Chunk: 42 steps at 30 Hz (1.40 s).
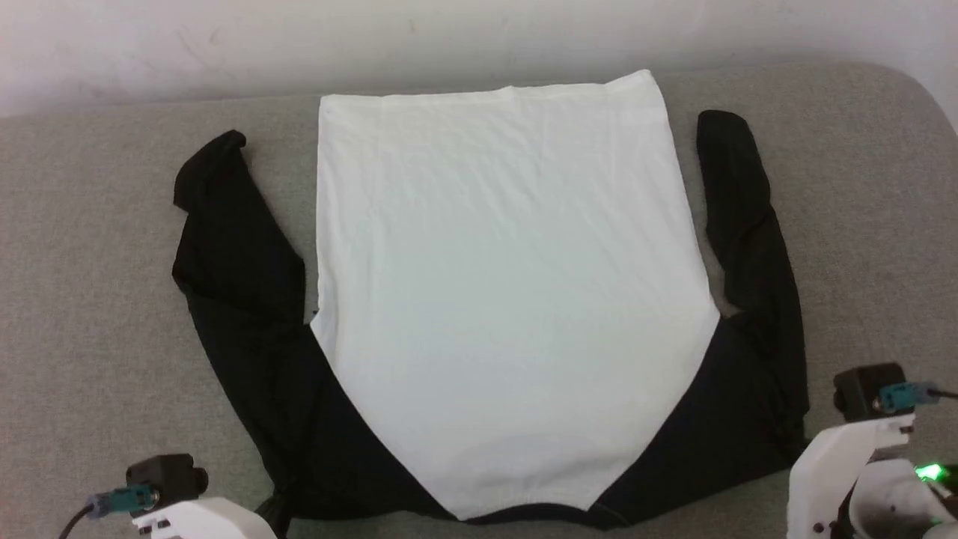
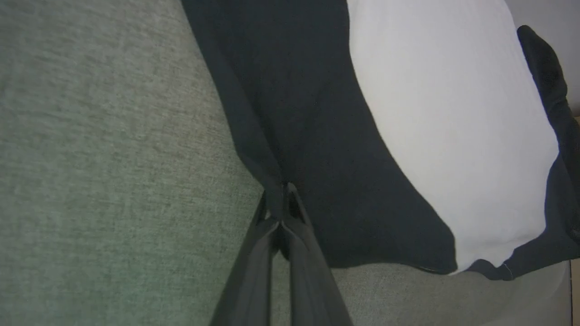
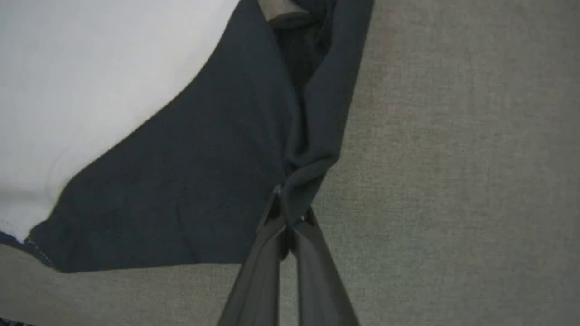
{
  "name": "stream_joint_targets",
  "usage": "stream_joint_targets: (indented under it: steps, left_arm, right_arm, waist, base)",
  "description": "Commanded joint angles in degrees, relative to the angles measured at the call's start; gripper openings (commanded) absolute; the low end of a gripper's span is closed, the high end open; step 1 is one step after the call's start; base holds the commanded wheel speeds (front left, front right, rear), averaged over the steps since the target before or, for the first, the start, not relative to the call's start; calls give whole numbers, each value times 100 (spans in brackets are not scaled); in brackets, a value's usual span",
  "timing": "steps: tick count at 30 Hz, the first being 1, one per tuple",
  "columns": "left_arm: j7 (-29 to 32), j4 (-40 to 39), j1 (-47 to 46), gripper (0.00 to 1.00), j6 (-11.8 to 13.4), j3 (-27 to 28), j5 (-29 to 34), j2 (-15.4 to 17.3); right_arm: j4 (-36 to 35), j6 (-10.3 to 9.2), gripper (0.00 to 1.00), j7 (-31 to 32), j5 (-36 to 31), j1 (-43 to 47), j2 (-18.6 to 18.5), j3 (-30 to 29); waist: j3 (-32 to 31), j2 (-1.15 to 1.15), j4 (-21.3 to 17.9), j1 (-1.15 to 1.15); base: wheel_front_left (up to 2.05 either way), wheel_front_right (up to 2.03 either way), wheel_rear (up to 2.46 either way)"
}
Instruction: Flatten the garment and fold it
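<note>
My left gripper (image 2: 281, 199) has its two dark fingers pressed together on a pinch of black cloth at the outer edge of the garment's (image 1: 509, 299) near left corner, the fabric puckering into the tips. My right gripper (image 3: 287, 203) is likewise clamped, its two fingers nipping a bunched fold of black cloth at the near right corner, where the sleeve edge curls over itself. So I count two grippers, each holding one corner of the one shirt. Out from those grips, the garment lies spread on the grey upholstered surface (image 1: 90, 299), black neck trim (image 1: 539, 513) towards me and the straight hem at the far side, near the pale wall (image 1: 299, 45). The white body is mostly flat with faint creases. There are two black sleeves. The left sleeve (image 1: 232, 247) runs away from me beside the body, with a strip of grey showing between them at its far part. The right sleeve (image 1: 748, 224) does the same on the other side, rumpled along its length, and its cuff ends short of the hem. In the head view two wrist cameras with teal plugs sit at the lower corners, one per arm.
</note>
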Motion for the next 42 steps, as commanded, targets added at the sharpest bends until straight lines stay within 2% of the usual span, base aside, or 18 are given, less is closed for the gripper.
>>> stream_joint_targets:
  steps: [1,8,9,10,11,17,21,25,28,32,37,42]
  left_arm:
    - [-54,64,68,0,24,-16,23,-42]
    - [-229,373,42,0,-45,-171,8,-250]
    - [-280,407,27,31,-36,-173,18,-284]
    - [-317,443,17,100,-33,-181,28,-307]
    - [-358,467,12,100,-35,-189,46,-319]
    - [-725,438,-7,100,80,-71,270,-299]
    - [-1179,245,-88,100,204,164,475,-265]
    - [-1619,122,-309,100,317,355,869,-68]
    - [-1769,129,-669,100,311,377,1259,258]
    - [-1754,248,-1487,100,184,312,1693,738]
    - [-1491,632,-2701,100,-61,150,2119,1314]
    - [-969,1145,-3839,100,-312,-54,2352,1720]
  right_arm:
    - [105,-13,0,-87,-51,103,71,-61]
    - [653,-13,0,-586,-136,145,287,-56]
    - [677,-13,6,-695,-143,129,307,-58]
    - [703,-13,95,-793,-144,123,324,-63]
    - [731,-13,100,-869,-133,126,347,-93]
    - [643,-13,100,-1617,-174,150,480,-406]
    - [460,-13,100,-2404,-252,147,544,-433]
    - [397,-13,100,-3305,-346,19,574,-410]
    - [405,-13,100,-3919,-417,-142,583,-313]
    - [421,-13,100,-4520,-495,-397,587,-118]
    - [407,-13,100,-4885,-507,-749,589,129]
    - [420,-13,100,-5032,-482,-1132,589,437]
  waist:
    - [-4,0,-2,0]
    - [-58,0,-38,0]
    - [-73,0,-39,0]
    - [-96,0,-40,0]
    - [-116,0,-40,0]
    - [-255,0,-47,0]
    - [-265,0,-128,0]
    - [-172,0,-275,0]
    - [-9,0,-393,0]
    - [309,0,-525,0]
    - [834,0,-700,0]
    - [1345,0,-921,0]
  base:
    - [0,0,0]
    - [0,0,0]
    - [0,0,0]
    - [0,0,0]
    - [0,0,0]
    - [0,0,0]
    - [0,0,0]
    - [0,0,0]
    - [0,0,0]
    - [0,0,0]
    - [0,0,0]
    - [0,0,0]
